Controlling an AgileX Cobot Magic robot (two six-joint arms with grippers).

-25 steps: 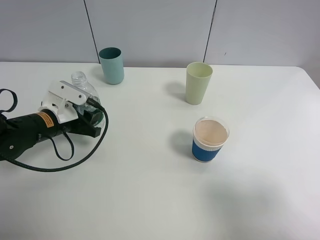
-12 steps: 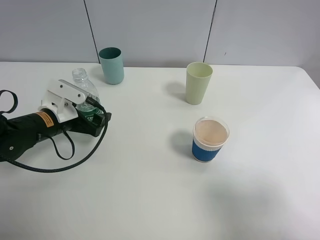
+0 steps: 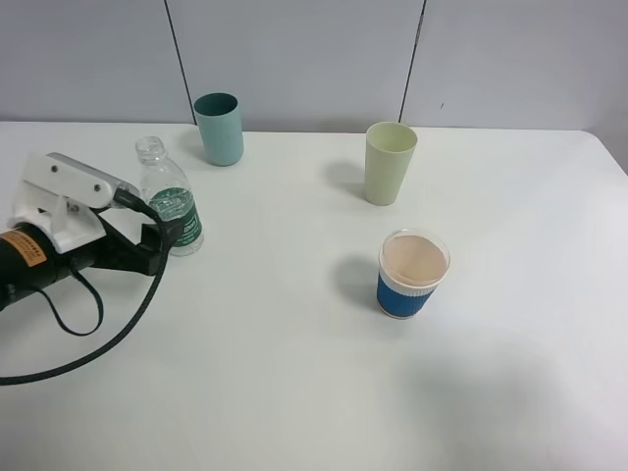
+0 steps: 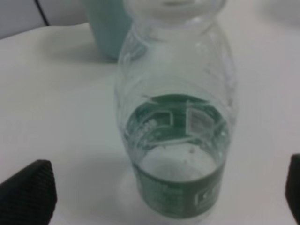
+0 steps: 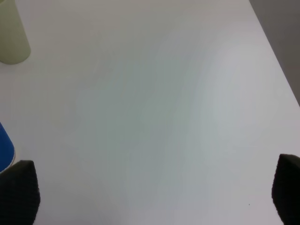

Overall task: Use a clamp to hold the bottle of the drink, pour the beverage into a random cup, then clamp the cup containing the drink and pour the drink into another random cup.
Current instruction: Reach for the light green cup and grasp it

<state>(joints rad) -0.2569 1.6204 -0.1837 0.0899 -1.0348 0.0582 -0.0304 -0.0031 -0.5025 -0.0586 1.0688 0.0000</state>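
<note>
- Right pincer: jaws spread wide with nothing between them, over bare bench. It didn't show in the high view at all.
- Blue-sleeved paper cup: upright on the bench, nearest of the three cups and well apart from the left pincer. The inside read plain beige with no liquid I could make out, so I judged the final pour not done.
- Left pincer: low over the bench at the left, jaws spread, pinching nothing. The wrist view had the black fingertips clear of the bottle on either side.
- Bottle: upright on the bench, uncapped, just ahead of the left pincer's open jaws and free of any grip. The green label faced the wrist camera. A little clear liquid seemed to sit low in it, but blur made the level unsure.
- Pale yellow-green cup: upright further back, right of centre, well apart from the bottle. Its contents were hidden from this angle, so I couldn't tell whether the bottle-to-cup pour was done.
- Dark teal cup: upright at the back, near the bottle but not touching it.
- Left to do, my read: at minimum, clamp the yellow-green cup and tip it into the paper cup. If the yellow-green cup was dry, the bottle grab and first pour were outstanding too.
</note>
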